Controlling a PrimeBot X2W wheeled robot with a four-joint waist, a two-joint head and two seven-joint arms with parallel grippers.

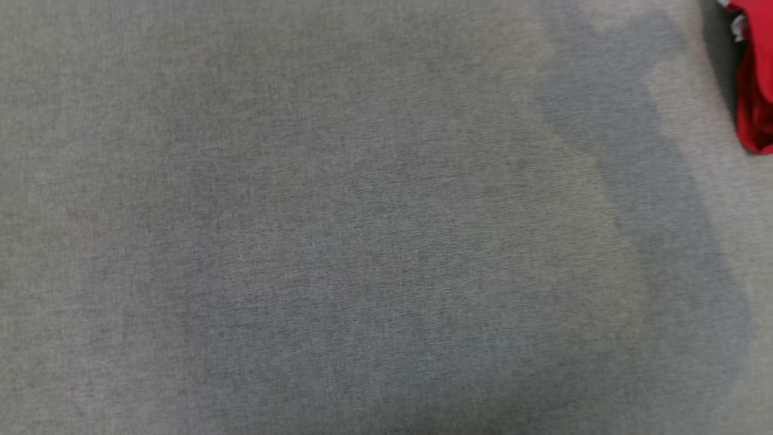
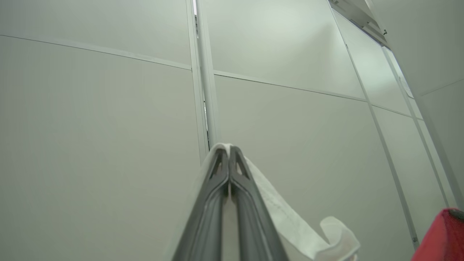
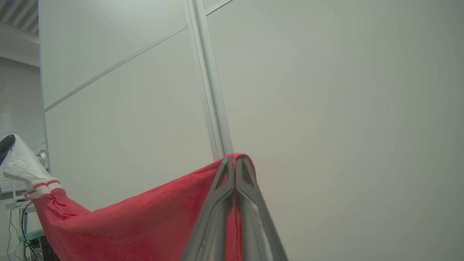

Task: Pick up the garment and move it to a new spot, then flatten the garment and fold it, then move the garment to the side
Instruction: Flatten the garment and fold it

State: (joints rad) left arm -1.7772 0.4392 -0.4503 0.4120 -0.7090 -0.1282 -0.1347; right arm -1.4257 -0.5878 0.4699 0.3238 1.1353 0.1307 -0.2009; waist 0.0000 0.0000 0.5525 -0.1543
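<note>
- Clamping on white fabric, the left gripper (image 2: 229,150) has its two dark fingers pressed together at the lower middle of the left wrist view. A white hem (image 2: 286,217) is draped over the tips and trails off toward the lower right.
- Down in that view's lower right corner sits a patch of the red garment (image 2: 442,235).
- Over in the right wrist view, the right gripper (image 3: 235,159) is closed too, pinching the garment's (image 3: 127,224) red edge, which folds right over the fingertips at the lower middle.
- From there the red cloth sags away to the lower left and rises to a white cuff (image 3: 25,170) with red stripes at the left edge. Something dark pokes out of it, and I cannot tell what.
- Both wrist cameras look out on pale wall panels (image 2: 90,127) split by a thin upright seam.
- The head view looks down on a gray fabric surface (image 1: 302,211), with a soft shadow (image 1: 652,181) running down the right side.
- At the upper right edge of that frame, another, folded garment (image 1: 758,90) shows in red with a fleck of white.
</note>
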